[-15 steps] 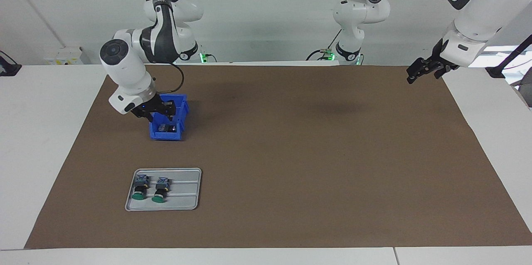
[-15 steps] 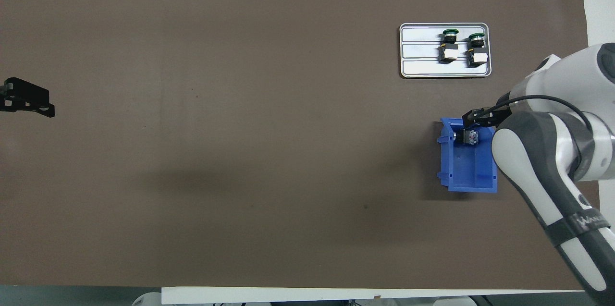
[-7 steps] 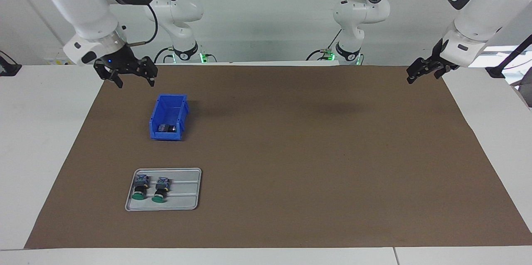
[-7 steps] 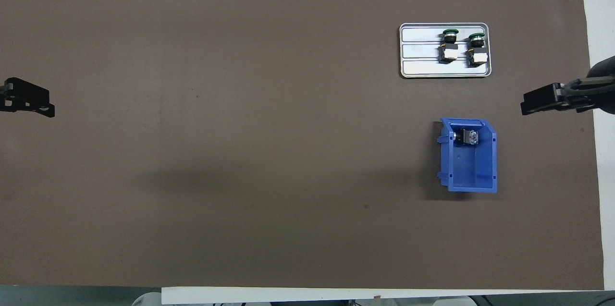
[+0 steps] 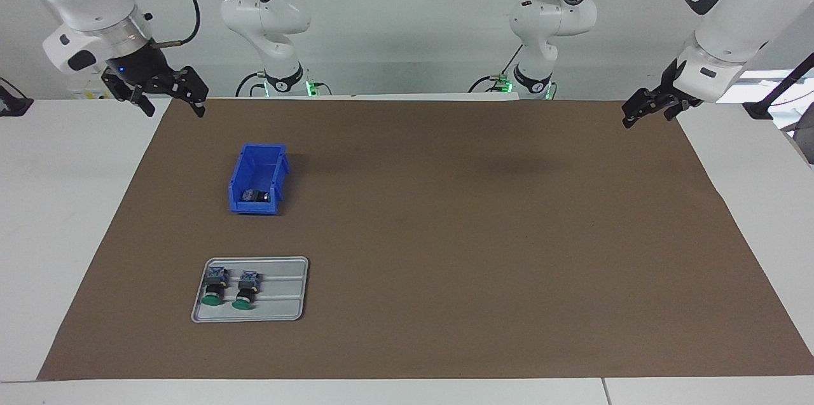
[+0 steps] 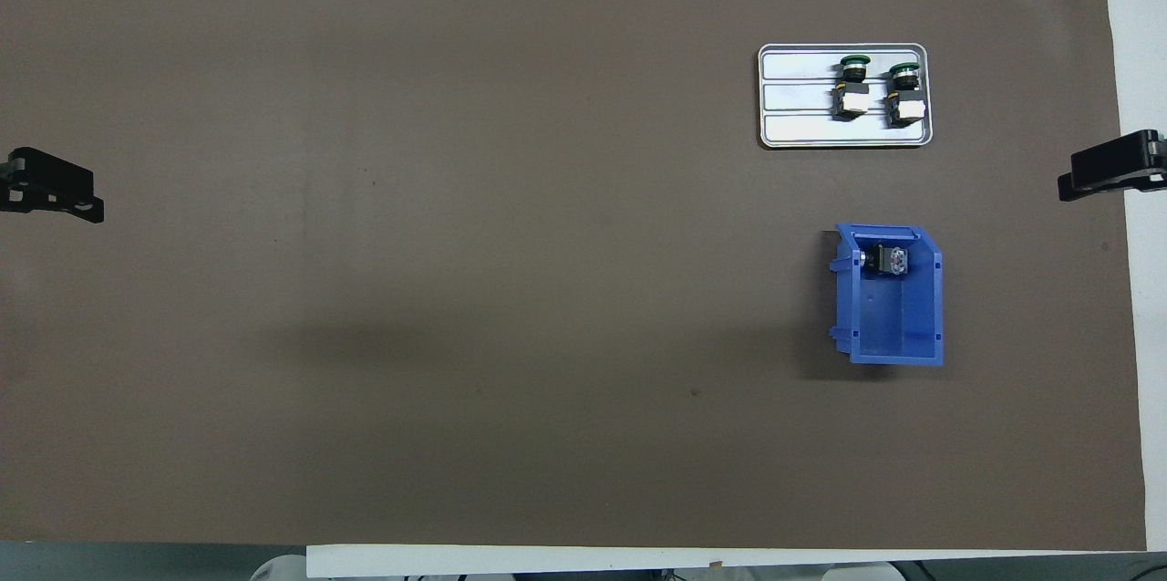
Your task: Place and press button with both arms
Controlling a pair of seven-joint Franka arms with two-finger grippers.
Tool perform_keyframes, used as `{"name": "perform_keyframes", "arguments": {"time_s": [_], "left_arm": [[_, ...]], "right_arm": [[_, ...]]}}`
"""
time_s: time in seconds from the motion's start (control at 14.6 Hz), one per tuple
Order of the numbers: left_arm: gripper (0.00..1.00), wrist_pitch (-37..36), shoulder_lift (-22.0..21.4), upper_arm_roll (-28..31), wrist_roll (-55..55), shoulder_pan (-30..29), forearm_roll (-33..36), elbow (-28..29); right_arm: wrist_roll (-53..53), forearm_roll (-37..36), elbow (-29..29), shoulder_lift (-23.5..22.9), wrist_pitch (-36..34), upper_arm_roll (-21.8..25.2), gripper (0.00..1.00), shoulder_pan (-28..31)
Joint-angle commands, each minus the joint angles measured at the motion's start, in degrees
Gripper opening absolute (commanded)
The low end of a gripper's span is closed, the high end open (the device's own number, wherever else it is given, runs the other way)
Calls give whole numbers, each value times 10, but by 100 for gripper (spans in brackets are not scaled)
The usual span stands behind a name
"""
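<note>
One button (image 5: 256, 196) lies in the blue bin (image 5: 243, 206), at the end of the bin farther from the robots; it also shows in the overhead view (image 6: 889, 260). Two more green-capped buttons (image 5: 215, 287) (image 5: 245, 290) lie side by side on a grey tray (image 5: 286, 300). My right gripper (image 5: 170, 105) is open and empty, raised over the mat's edge at the right arm's end of the table. My left gripper (image 5: 647, 114) is open and empty, waiting raised over the mat's edge at the left arm's end.
A brown mat (image 5: 445, 233) covers the table. The tray (image 6: 793, 107) lies farther from the robots than the bin (image 6: 912, 335). Both grippers show only as tips at the sides of the overhead view, right (image 6: 1108, 172) and left (image 6: 55, 189).
My right gripper has risen out of the blue bin, empty, and drawn back over the mat's edge at its own end. The button stays in the bin. The left arm has not moved.
</note>
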State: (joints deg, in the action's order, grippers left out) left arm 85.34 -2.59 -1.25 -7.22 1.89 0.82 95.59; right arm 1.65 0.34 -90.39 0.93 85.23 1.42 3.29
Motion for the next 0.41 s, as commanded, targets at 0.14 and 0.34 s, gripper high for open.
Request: {"name": "perform_keyframes", "arguments": {"time_s": [0.14, 0.34], "left_arm": [[100, -8, -3, -1, 5, 1, 5, -1], [100, -9, -3, -1, 10, 1, 5, -1]], "right_arm": [[10, -7, 21, -22, -6, 4, 100, -1], [10, -7, 20, -16, -7, 3, 100, 0]]}}
